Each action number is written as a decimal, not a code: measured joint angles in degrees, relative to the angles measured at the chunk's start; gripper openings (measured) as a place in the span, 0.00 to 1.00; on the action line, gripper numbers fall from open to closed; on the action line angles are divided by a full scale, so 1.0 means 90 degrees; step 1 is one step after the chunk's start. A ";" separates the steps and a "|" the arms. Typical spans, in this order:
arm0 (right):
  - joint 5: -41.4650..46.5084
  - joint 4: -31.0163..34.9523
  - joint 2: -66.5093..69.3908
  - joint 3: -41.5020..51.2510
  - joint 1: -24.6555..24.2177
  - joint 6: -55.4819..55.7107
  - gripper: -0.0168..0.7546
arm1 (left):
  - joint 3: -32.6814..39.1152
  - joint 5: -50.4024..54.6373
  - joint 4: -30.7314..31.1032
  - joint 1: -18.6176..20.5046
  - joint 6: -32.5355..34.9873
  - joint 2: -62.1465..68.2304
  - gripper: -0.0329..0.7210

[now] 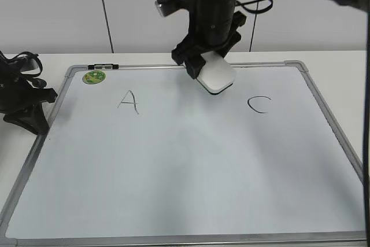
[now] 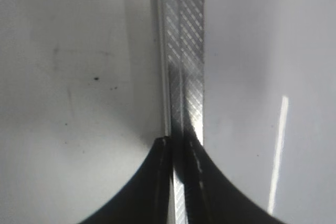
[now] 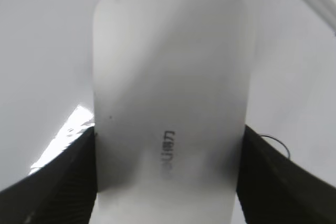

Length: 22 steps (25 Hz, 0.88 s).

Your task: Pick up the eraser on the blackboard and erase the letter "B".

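The right gripper (image 1: 209, 65) clamps the eraser (image 1: 215, 76) by its long sides, one finger (image 3: 58, 182) against each edge. The eraser is tilted, its low end at or just above the board (image 1: 173, 189) in the upper middle, between the "A" (image 1: 128, 102) and the "C" (image 1: 259, 104); contact cannot be confirmed. Grey print shows on the eraser's top in the right wrist view. No "B" is visible between the two letters. A green magnet (image 1: 94, 76) sits in the board's upper left corner, beside a small black clip on the top frame. The left gripper (image 1: 26, 105) rests at the board's left edge, its fingers (image 2: 157, 182) pressed together over the metal frame (image 2: 184, 51).
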 joint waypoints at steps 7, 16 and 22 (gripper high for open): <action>0.0016 0.0020 -0.1032 0.0903 -0.0655 0.0101 0.70 | 0.0000 0.0000 0.0000 0.0000 0.0000 0.0000 0.09; 0.0032 0.0323 -0.2275 0.3105 -0.2073 0.0540 0.70 | 0.0000 0.0000 0.0000 0.0000 0.0000 0.0000 0.09; -0.0536 0.0695 -0.2570 0.4328 -0.2684 0.0581 0.70 | 0.0000 0.0000 0.0000 0.0000 0.0000 0.0000 0.09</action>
